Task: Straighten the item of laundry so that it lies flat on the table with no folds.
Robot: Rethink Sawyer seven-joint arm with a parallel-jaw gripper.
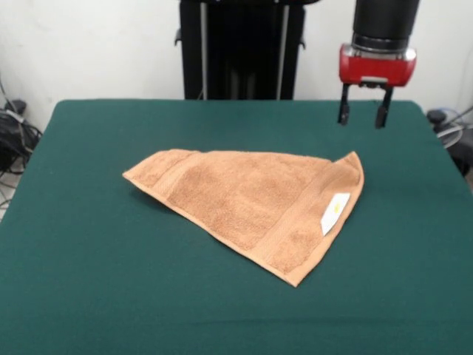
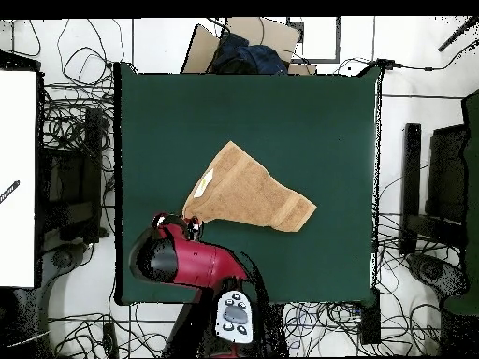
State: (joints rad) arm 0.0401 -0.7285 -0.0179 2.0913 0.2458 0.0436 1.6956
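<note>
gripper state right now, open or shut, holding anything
Gripper: open and empty, hanging above the table beyond the towel corner, not touching the towel.

Behind the table there is a plain white wall (image 1: 89, 44). The floor (image 2: 393, 103) is light, and many black cables (image 2: 70, 122) lie on it around the table. A white panel (image 2: 17, 178) and a brown cardboard box (image 2: 245, 37) stand near the table.

Arm (image 1: 384, 22) upright; gripper (image 1: 363, 116) pointing down, jaws apart, empty.
</note>
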